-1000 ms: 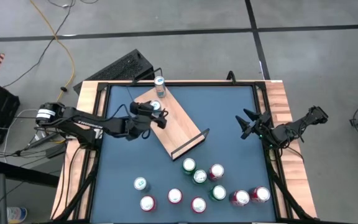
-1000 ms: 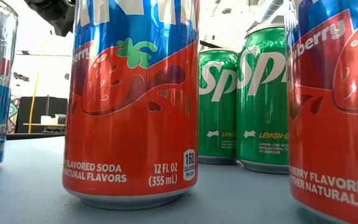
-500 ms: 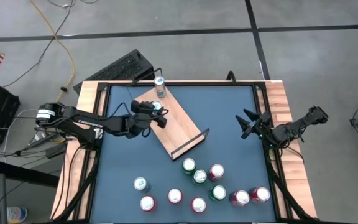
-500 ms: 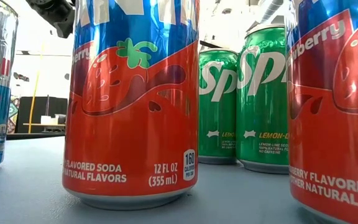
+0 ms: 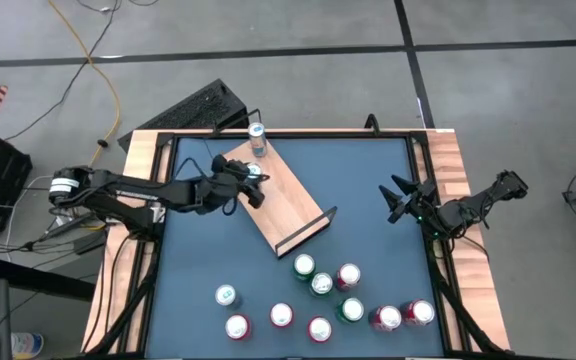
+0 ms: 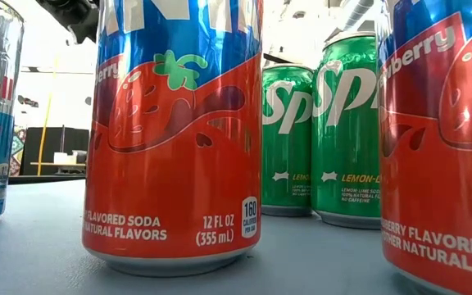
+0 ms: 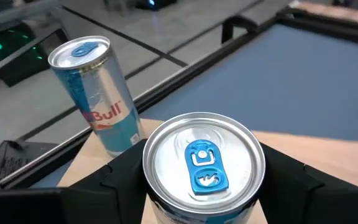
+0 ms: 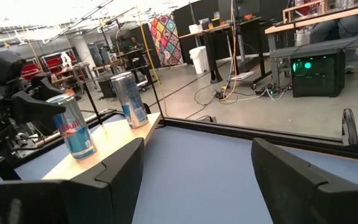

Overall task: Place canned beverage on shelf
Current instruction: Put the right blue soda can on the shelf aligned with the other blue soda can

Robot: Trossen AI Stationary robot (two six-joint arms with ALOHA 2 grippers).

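The shelf (image 5: pixel 286 200) is a light-wood board with black end rails, lying slantwise on the blue table top. A slim Red Bull can (image 5: pixel 257 133) stands on its far end; it also shows in the left wrist view (image 7: pixel 97 93). My left gripper (image 5: pixel 245 178) is shut on a second blue-and-silver can (image 5: pixel 253 172) beside it, over the shelf's far part. That can also shows in the left wrist view (image 7: pixel 202 163) and the right wrist view (image 8: pixel 73 127). My right gripper (image 5: pixel 400 200) waits open and empty near the table's right edge. My left gripper pinches the can's upper side wall (image 7: pixel 156 202), just below the rim, between its two fingers (image 7: pixel 120 183), one on each side. The fingers come roughly level from the table's left side. The can stands upright with its bottom (image 8: pixel 83 154) on the shelf board.
Several red and green soda cans (image 5: pixel 320 285) stand in a cluster at the table's near side. They fill the low view, among them a strawberry can (image 6: pixel 170 131). A black frame (image 5: pixel 298 135) rims the table. The blue surface between shelf and right gripper is bare.
My left arm has stretched a little flatter, its rear joint shifting toward the table's left. Its gripper stays at the can on the shelf's far part. The can has not visibly moved.
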